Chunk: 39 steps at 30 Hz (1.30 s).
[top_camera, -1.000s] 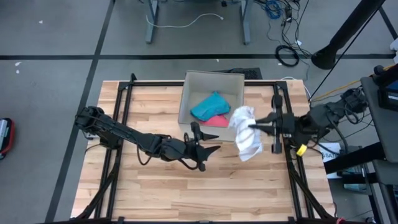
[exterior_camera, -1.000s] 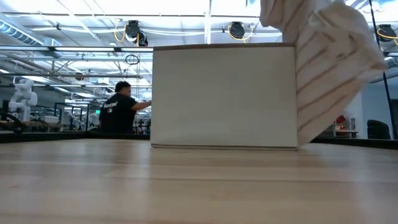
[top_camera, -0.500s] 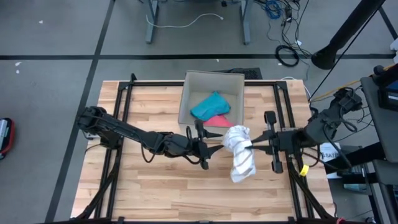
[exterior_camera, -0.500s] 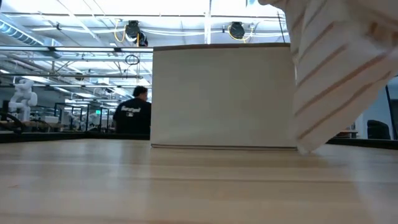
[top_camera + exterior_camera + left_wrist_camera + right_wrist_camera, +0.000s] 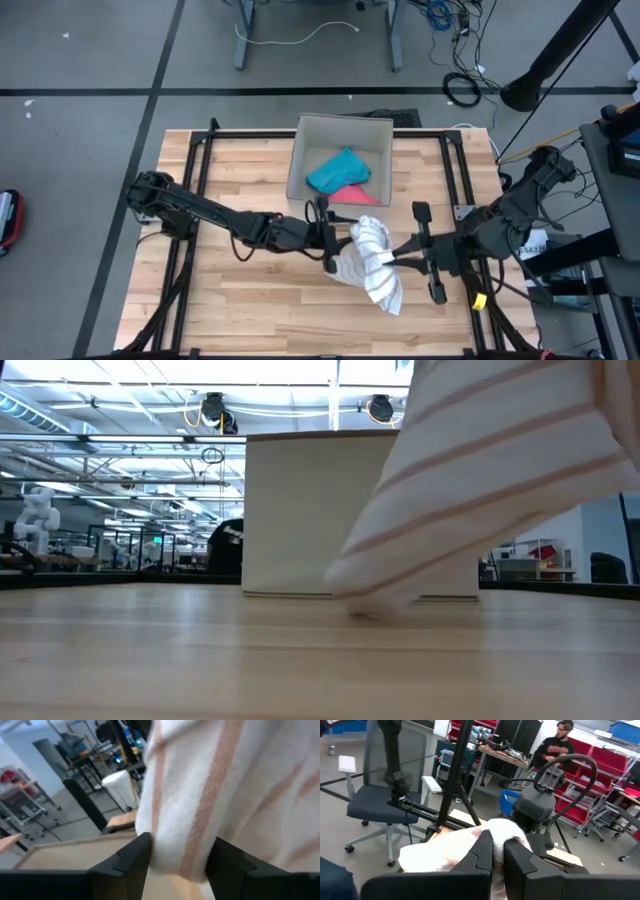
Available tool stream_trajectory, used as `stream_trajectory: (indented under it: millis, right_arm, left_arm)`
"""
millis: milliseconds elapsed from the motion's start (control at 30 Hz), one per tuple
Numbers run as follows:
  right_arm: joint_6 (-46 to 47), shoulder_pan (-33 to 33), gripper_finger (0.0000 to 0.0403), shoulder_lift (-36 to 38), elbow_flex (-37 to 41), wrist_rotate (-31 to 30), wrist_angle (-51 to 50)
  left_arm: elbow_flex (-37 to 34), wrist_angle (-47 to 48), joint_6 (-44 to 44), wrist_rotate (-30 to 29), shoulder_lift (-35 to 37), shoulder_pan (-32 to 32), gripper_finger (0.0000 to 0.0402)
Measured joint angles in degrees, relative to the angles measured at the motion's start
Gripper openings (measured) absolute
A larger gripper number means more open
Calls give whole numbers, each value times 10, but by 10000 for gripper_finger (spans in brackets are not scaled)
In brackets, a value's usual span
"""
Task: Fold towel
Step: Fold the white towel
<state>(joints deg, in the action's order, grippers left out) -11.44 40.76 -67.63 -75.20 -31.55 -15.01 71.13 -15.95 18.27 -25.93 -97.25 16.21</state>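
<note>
A second ago my right gripper (image 5: 392, 263) held the towel (image 5: 370, 259) up beside the box (image 5: 297, 158), over by the right side of the table (image 5: 250, 310). Now I have carried it toward the middle of the table and closer to the front edge, and its lower end hangs just above the wood, as the low view shows (image 5: 480, 480). My right fingers (image 5: 482, 851) are pinched tight on a bunched fold of the towel. My left gripper (image 5: 335, 248) has stayed nearly in place on the left and now meets the cloth; its fingers (image 5: 131, 860) stand partly apart with a hanging edge of the towel between them, not yet clamped on it.

Counting: one white towel with thin reddish stripes in my grip, one open box at the back of the table, and two more cloths inside it, one teal (image 5: 337, 170) and one pink (image 5: 351, 193). A seated person (image 5: 555, 747) shows in the room behind.
</note>
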Motion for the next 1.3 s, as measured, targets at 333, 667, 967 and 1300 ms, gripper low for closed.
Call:
stream_trajectory:
  millis: [333,667,967,1300]
  right_arm:
    - [31,22,10,5,-2,-14,-70]
    - [124,20,11,28,-2,-23,-143]
    - [250,19,31,9,-2,-58,-281]
    - [268,8,5,-8,-2,-103,-327]
  left_arm:
    - [0,21,104,-107,9,77,56]
    - [0,84,146,-245,90,123,8]
    - [0,217,15,-245,110,143,7]
    - [0,175,65,-291,110,135,6]
